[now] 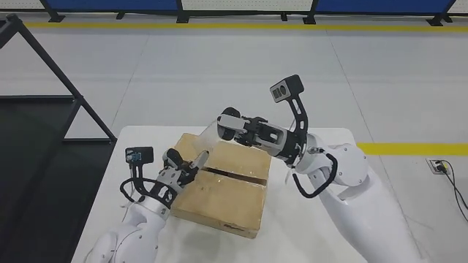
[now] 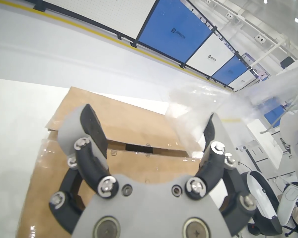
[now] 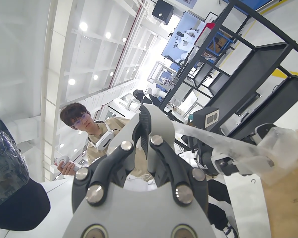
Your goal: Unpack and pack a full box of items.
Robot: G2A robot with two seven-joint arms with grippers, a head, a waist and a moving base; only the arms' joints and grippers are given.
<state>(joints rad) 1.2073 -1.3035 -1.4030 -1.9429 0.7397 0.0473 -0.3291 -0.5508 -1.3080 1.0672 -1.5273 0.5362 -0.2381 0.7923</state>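
White counter (image 1: pixel 146 139): one cardboard box (image 1: pixel 223 193) flat on it, about mid-counter, skewed slightly to the edges, top flaps down, dark gap along seam.

Box inside: you get just a dark slit between the flaps of the box (image 1: pixel 227 190); contents hidden.
Box left edge: partly covered by the left gripper (image 1: pixel 189 168).
Plastic film (image 2: pixel 186 125): blurs to haze toward the right gripper (image 3: pixel 145 122); grip point hidden.
Tabletop (image 1: pixel 99 204): near edge cut off.

left hand (image 2: pixel 151 114) spread, right hand (image 3: pixel 145 111) pinched, raised
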